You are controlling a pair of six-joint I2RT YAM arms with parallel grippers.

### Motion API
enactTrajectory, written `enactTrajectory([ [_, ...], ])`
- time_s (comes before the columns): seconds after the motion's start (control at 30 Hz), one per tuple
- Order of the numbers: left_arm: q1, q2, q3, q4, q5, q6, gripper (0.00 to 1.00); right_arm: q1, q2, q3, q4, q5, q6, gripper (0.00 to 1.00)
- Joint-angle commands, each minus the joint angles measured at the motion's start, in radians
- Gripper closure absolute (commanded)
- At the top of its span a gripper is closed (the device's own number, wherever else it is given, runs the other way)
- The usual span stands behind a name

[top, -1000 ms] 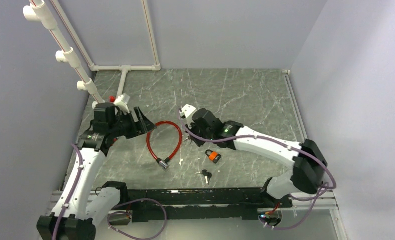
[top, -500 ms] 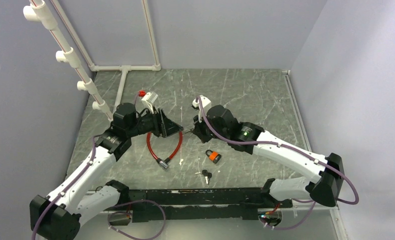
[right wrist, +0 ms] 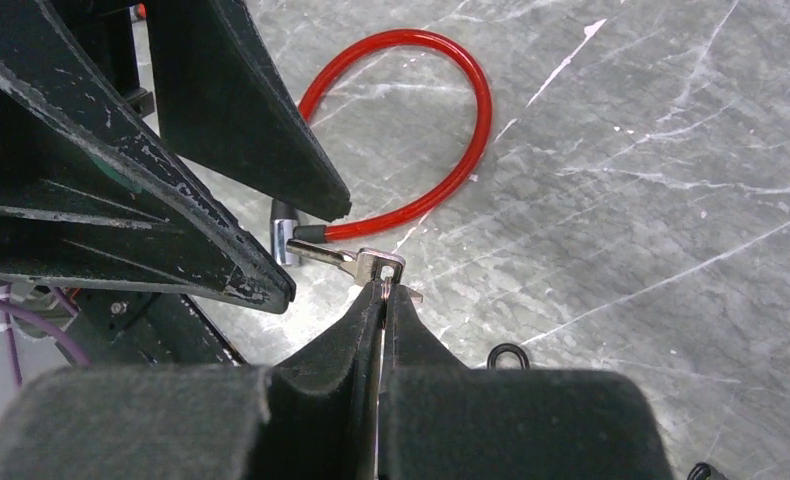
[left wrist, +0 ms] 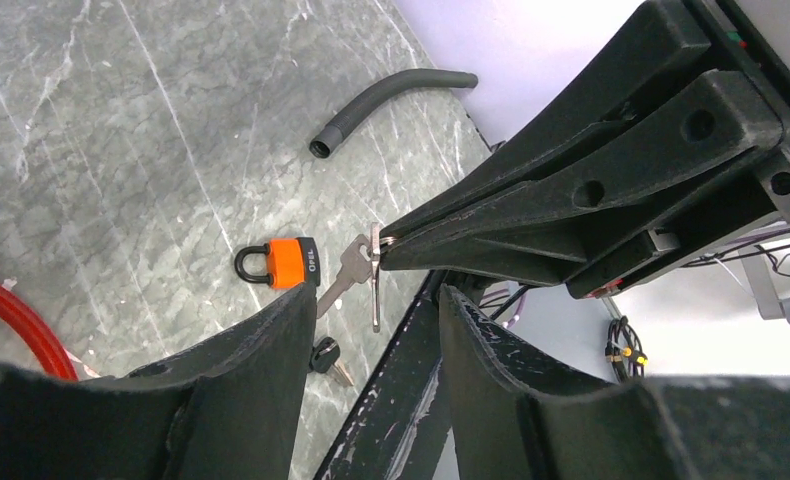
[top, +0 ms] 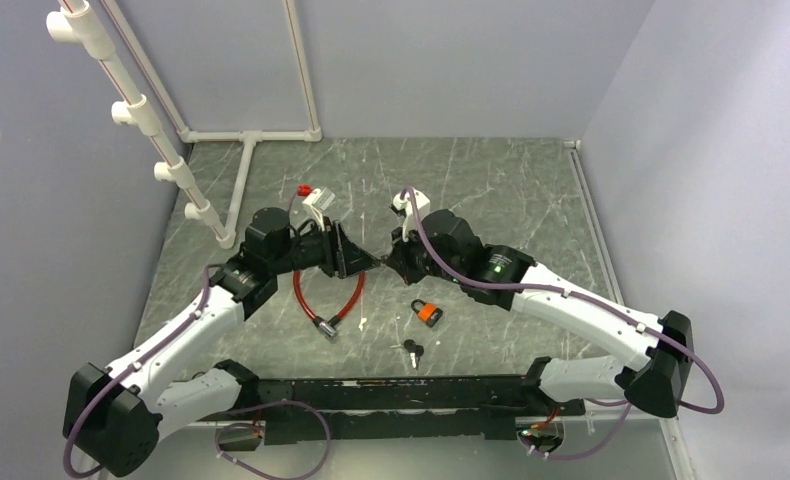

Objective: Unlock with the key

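Red, orange and silver on veined grey-green stone.
The table (top: 491,190) is dark grey-green with white marble-like streaks. The cable lock (right wrist: 483,105) is bright red with a silvery end, and the padlock (left wrist: 289,262) is orange with a black shackle. The key (right wrist: 371,266) is plain silver; a second key (top: 412,350) seems black-headed, though it is small. The left arm (top: 186,330) and right arm (top: 571,300) are white with black joints and purple cables.

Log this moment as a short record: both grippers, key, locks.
right gripper: shut on silver key, held above table
left gripper: open, fingers close to silver key, holding nothing
orange padlock: lying on table, untouched
red cable lock: lying on table, untouched
black-headed key: on table near orange padlock
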Motion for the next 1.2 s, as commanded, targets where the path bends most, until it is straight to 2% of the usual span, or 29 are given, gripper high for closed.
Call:
enactTrajectory([
  [0.0, -0.010, -0.007, -0.005, 0.077, 0.018, -0.014, 0.47, -0.001, -0.025, 0.034, 0.044, 0.004, 0.022, 1.00],
  [0.3, -0.018, -0.044, -0.007, 0.043, -0.012, -0.005, 0.45, 0.000, -0.025, 0.034, 0.052, -0.002, 0.026, 1.00],
  [0.63, -0.022, -0.023, -0.028, 0.060, -0.013, -0.010, 0.52, 0.000, -0.034, 0.030, 0.058, -0.002, 0.030, 1.00],
  [0.87, -0.029, 0.011, -0.006, 0.038, -0.049, -0.014, 0.76, 0.000, -0.046, 0.010, 0.075, -0.020, 0.034, 1.00],
  [0.9, -0.032, 0.013, -0.007, 0.045, -0.050, -0.015, 0.84, 0.000, -0.048, 0.009, 0.077, -0.026, 0.034, 1.00],
  [0.93, -0.034, 0.014, -0.007, 0.049, -0.057, -0.015, 0.96, 0.000, -0.049, 0.009, 0.077, -0.030, 0.034, 1.00],
  [0.97, -0.035, 0.012, -0.005, 0.044, -0.064, -0.014, 1.00, 0.000, -0.050, 0.008, 0.078, -0.033, 0.034, 1.00],
  [1.1, -0.041, -0.004, 0.019, 0.002, -0.082, 0.021, 1.00, -0.001, -0.064, 0.000, 0.089, -0.067, 0.026, 1.00],
  [1.13, -0.041, -0.009, 0.034, -0.028, -0.089, 0.035, 1.00, 0.000, -0.066, 0.002, 0.084, -0.068, 0.021, 0.85],
  [1.17, -0.041, -0.016, 0.053, -0.067, -0.094, 0.051, 1.00, 0.000, -0.069, 0.004, 0.079, -0.068, 0.011, 0.58],
])
